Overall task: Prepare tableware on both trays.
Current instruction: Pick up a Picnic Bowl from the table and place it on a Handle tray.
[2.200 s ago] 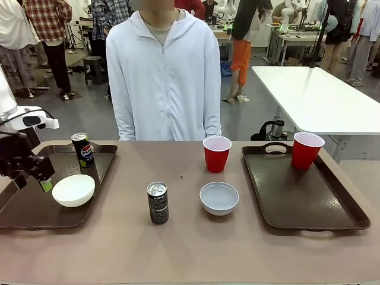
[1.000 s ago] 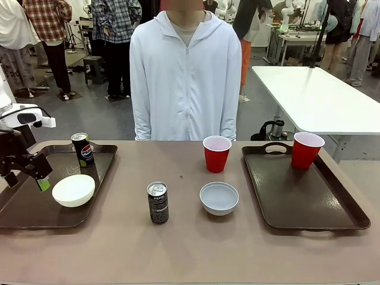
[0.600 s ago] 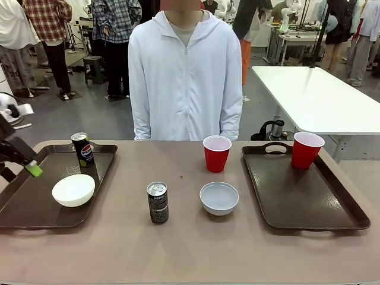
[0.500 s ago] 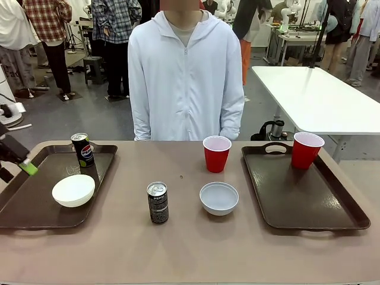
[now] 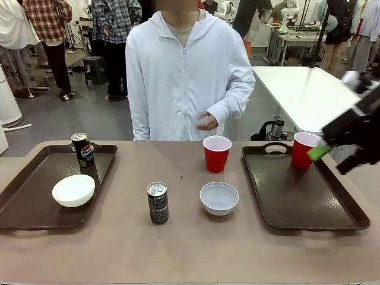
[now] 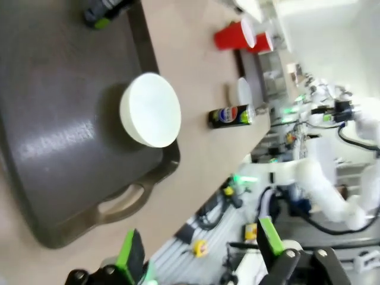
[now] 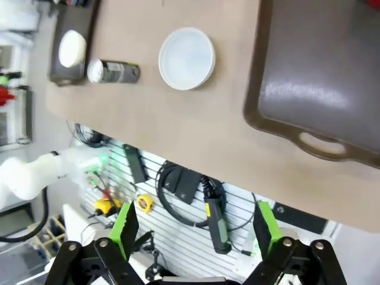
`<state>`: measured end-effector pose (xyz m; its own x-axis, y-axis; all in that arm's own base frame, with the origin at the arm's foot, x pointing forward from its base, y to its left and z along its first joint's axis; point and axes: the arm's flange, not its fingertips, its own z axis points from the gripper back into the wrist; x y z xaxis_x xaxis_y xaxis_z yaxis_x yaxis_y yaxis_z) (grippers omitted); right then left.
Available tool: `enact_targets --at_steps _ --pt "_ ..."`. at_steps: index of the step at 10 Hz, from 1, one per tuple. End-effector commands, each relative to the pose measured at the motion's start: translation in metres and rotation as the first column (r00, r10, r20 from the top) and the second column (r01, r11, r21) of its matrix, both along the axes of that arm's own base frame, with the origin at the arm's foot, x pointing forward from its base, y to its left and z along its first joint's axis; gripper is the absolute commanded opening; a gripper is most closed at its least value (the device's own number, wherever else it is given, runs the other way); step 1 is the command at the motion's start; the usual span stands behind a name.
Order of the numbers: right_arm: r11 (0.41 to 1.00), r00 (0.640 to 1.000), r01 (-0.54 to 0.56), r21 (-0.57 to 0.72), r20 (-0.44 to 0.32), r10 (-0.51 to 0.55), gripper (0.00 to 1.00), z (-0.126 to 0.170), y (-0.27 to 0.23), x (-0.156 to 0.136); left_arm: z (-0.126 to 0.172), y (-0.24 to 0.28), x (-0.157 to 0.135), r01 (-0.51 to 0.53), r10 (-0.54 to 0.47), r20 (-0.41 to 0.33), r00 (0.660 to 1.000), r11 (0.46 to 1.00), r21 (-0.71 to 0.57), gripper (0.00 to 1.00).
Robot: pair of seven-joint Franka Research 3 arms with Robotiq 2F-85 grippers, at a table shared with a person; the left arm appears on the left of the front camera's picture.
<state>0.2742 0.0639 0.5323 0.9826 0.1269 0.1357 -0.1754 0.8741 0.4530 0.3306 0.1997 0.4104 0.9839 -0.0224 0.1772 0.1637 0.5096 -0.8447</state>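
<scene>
Left gripper and right gripper both gape wide, holding nothing. Left tray has a bowl and can, right tray just a cup. Spare can, spare bowl and spare cup sit on the worktop between.

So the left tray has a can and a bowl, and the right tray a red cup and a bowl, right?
Not quite. In the front view the right tray holds just the red cup; the second bowl sits on the tabletop.
</scene>
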Motion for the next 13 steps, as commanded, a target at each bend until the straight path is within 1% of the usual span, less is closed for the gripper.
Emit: enact_targets --at_steps 1,2,3,5,6,7,8,9,10,11,12,13 --pt "0.993 1.0 0.023 -0.119 0.001 -0.023 1.0 -0.003 0.035 0.013 -0.008 0.037 0.006 -0.045 0.046 0.011 0.999 0.994 -0.103 1.0" --pt "0.987 0.999 0.039 -0.157 0.021 -0.036 1.0 -0.005 0.052 0.014 -0.013 0.045 0.003 -0.06 0.062 0.012 0.998 0.99 -0.125 1.0" --pt "0.975 0.996 0.077 -0.207 0.061 -0.066 1.0 -0.01 0.077 0.017 -0.017 0.054 0.005 -0.11 0.11 -0.002 0.994 0.986 -0.127 1.0" --pt "0.976 0.996 0.081 -0.202 0.061 -0.07 1.0 -0.018 0.095 0.017 -0.023 0.058 0.014 -0.131 0.127 -0.042 0.991 0.984 -0.118 1.0" --pt "0.982 0.997 0.041 -0.183 0.066 -0.03 1.0 -0.011 0.08 0.009 -0.021 0.058 0.011 -0.121 0.121 -0.009 0.993 0.992 -0.027 1.0" --pt "0.982 0.997 0.041 -0.183 0.066 -0.03 1.0 -0.011 0.08 0.009 -0.016 0.054 0.003 -0.07 0.062 0.121 0.991 0.996 0.061 1.0" --pt "0.982 0.997 0.041 -0.183 0.066 -0.03 1.0 -0.011 0.08 0.009 -0.026 0.057 0.01 -0.121 0.119 -0.034 0.992 0.988 -0.09 1.0" --pt "0.98 0.997 0.042 -0.194 0.072 -0.028 1.0 -0.013 0.086 0.012 -0.026 0.057 0.01 -0.121 0.119 -0.034 0.992 0.988 -0.09 1.0" --pt "0.974 0.995 0.07 -0.215 0.079 -0.054 1.0 -0.027 0.084 0.02 -0.026 0.057 0.01 -0.121 0.119 -0.034 0.992 0.988 -0.09 1.0" --pt "0.973 0.996 0.05 -0.224 0.079 -0.033 1.0 -0.037 0.092 0.028 -0.026 0.057 0.01 -0.121 0.119 -0.034 0.992 0.988 -0.09 1.0" --pt "0.97 0.998 0.036 -0.239 0.062 -0.022 1.0 -0.053 0.111 0.045 -0.026 0.057 0.01 -0.121 0.119 -0.034 0.992 0.988 -0.09 1.0" --pt "0.966 0.999 0.029 -0.257 0.045 -0.019 1.0 -0.062 0.122 0.055 -0.026 0.057 0.01 -0.121 0.119 -0.034 0.992 0.988 -0.09 1.0"
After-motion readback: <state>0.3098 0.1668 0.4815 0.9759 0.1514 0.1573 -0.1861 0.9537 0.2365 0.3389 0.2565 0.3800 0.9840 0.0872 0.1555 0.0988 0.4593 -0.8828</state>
